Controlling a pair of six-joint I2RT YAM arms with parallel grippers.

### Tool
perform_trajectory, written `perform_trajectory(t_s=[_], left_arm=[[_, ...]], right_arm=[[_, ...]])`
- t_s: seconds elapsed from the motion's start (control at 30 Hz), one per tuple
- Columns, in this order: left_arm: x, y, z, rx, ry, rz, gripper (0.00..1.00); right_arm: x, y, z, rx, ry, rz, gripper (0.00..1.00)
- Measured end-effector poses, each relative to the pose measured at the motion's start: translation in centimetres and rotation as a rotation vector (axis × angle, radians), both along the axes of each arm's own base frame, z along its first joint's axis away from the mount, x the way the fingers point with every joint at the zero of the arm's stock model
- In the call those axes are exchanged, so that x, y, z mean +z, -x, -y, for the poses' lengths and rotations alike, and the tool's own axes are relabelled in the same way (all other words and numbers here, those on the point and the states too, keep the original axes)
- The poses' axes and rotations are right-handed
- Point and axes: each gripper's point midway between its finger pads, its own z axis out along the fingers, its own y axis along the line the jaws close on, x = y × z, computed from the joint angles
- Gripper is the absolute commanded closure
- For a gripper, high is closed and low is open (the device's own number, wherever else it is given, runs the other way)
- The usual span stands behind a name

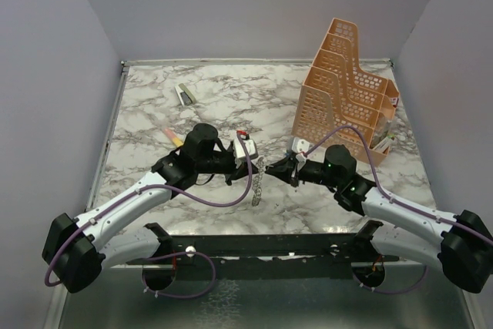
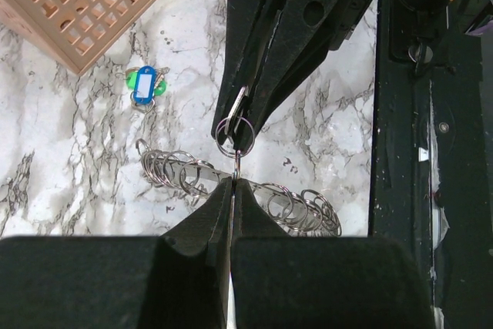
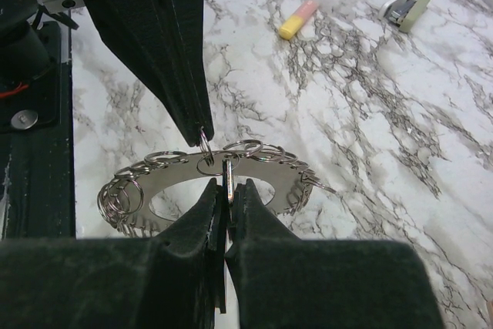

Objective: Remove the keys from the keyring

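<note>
1. The desk (image 1: 231,98) is white marble with grey veins, walled in by pale panels.
2. An orange lattice file rack (image 1: 347,90) stands at its far right.
3. The keyring (image 3: 166,180) is held up between the two arms over the front middle of the desk. From the right wrist it reads as a wide, flat, silvery-grey band with an open centre. From above it shows edge-on, as a thin dangling strip.
4. The left claw (image 3: 202,130) is clenched, its tips pinched on a small wire loop at the far rim of the keyring.
5. The right claw (image 3: 228,184) is clenched too, clamped on one flat metal piece standing up from the near rim. It meets the left claw almost tip to tip.
6. The keys (image 3: 119,194) line the rim as many small, thin, silvery pieces and loops. They overlap closely and bunch most thickly at the two ends.
7. A pale stapler (image 3: 408,5) lies on the far left of the desk.
8. A yellow and pink marker (image 3: 299,18) lies nearer, well apart from the keyring.
9. A small blue and green tag (image 2: 145,85) lies flat on the desk near the rack's foot.
</note>
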Motion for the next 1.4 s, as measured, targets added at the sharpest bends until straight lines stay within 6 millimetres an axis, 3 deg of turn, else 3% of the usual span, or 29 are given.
perform_trajectory(t_s=[0.57, 0.93, 1.4], left_arm=[[-0.6, 0.3, 0.1, -0.007, -0.023, -0.006, 1.00], [-0.8, 0.7, 0.1, -0.021, -0.031, -0.011, 1.00], [0.4, 1.7, 0.2, -0.073, 0.006, -0.001, 1.00]], right_arm=[[0.4, 0.1, -0.7, 0.038, 0.052, -0.059, 0.99], [-0.4, -0.2, -0.2, 0.011, 0.100, -0.076, 1.00], [-0.5, -0.3, -0.1, 0.005, 0.104, -0.076, 1.00]])
